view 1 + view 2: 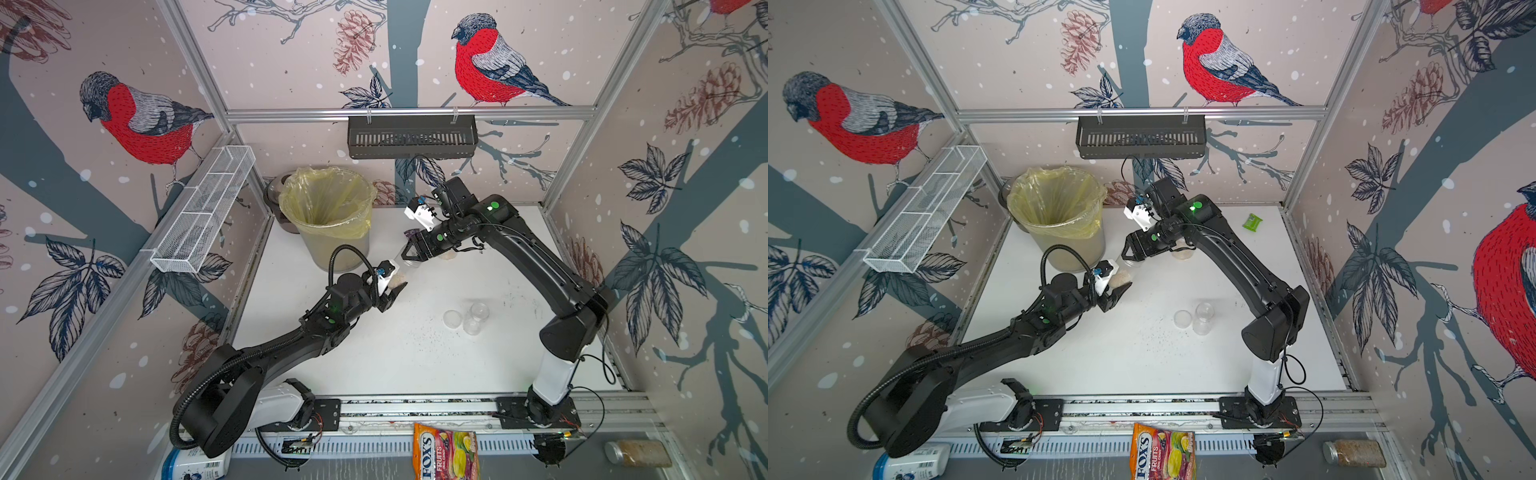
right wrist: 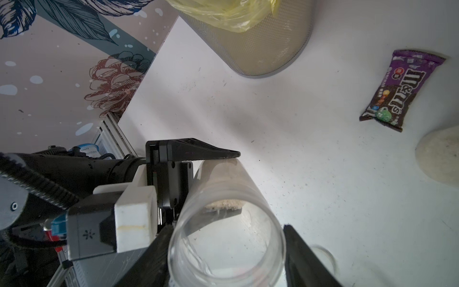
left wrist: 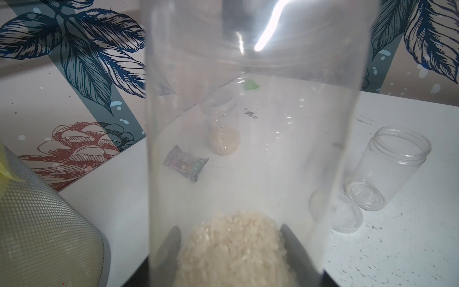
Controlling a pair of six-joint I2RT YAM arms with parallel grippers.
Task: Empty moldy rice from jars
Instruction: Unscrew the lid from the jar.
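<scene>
Three jars: held jar (image 2: 228,218), empty jar (image 3: 390,171) standing, far jar (image 2: 439,156).
Left gripper (image 1: 394,291): pinching held jar's base.
Right gripper (image 1: 407,254): reaching left, clamping its mouth.

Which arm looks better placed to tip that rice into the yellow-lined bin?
Left, most likely. The left gripper is shut on the jar at the end holding the rice, right beside the bin. The right gripper sits around the jar's other end.

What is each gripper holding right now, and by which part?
Both hold the same slim rice jar. The left gripper clamps its base end, where the rice sits. The right gripper pinches its mouth end.
</scene>
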